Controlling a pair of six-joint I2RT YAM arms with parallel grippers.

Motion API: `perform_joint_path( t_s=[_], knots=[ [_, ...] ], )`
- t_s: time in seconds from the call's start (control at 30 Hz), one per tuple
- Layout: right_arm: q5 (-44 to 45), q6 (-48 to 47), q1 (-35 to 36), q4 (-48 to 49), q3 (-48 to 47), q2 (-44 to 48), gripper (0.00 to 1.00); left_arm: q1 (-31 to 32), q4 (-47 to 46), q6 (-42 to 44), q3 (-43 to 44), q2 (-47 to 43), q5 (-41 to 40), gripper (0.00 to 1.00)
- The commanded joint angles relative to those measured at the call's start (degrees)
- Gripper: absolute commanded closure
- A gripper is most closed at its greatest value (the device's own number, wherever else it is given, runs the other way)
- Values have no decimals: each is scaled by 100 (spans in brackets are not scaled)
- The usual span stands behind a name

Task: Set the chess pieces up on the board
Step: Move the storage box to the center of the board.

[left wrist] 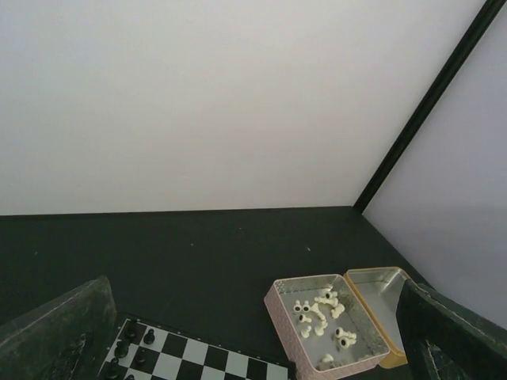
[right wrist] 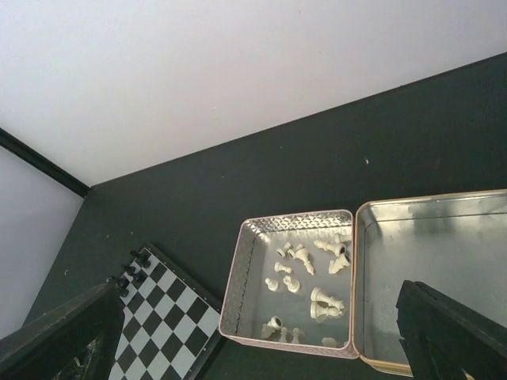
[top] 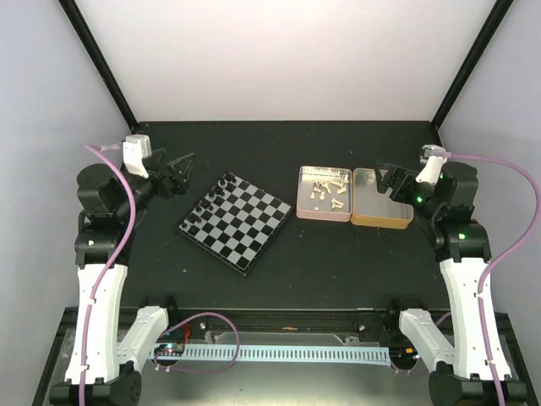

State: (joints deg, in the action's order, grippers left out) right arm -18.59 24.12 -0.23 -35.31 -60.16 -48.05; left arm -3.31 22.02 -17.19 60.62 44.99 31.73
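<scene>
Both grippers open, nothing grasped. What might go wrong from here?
The chess pieces lie jumbled in the pink tin, so the open right gripper may pinch two, or catch the tin's wall. The board sits skewed with black pieces along one edge; a placing arm might knock them.

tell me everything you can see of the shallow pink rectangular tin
The shallow pink rectangular metal tin lies open and flat on the black tabletop, right of the black-and-silver chessboard in the top view. Its silvery inside, with a patterned rim, holds loose tiny cream-white chess pieces, several toppled. Its right side sits against a gold tin.
</scene>
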Motion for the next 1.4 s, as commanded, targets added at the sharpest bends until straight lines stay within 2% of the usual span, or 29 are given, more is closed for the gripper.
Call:
perform_joint_path(
  t_s=[0.0,0.1,0.23,0.4,0.57,0.63,0.7,0.93,1.1,1.37],
  knots=[
    [-174,-88,31,67,151,-91,5,8,-151,-99,92,-127,293,1],
    [-532,6,36,360,293,-358,8,9,-180,-152,15,-122,285,1],
    [-847,208,233,827,349,-962,19,10,-361,-685,-102,-122,332,1],
    [-358,155,1033,909,-90,-2079,22,-1,-790,-1022,-207,-72,779,1],
    [185,82,1558,906,-648,-3301,30,-11,-1200,-1110,-525,0,1332,1],
    [392,22,1716,753,-964,-3831,36,-5,-1649,-1223,-794,-81,1593,1],
    [543,-24,1806,589,-1276,-4303,47,-10,-1897,-1234,-990,-155,1719,1],
    [873,-152,2001,311,-1834,-5341,69,6,-1549,-957,-1060,-195,1658,1],
    [1080,-177,2130,188,-1576,-5516,70,9,-1396,-924,-1151,-74,1522,1],
    [1407,-334,2184,-49,-646,-5287,59,8,-1470,-996,-1295,-1,1480,1]
  ],
)
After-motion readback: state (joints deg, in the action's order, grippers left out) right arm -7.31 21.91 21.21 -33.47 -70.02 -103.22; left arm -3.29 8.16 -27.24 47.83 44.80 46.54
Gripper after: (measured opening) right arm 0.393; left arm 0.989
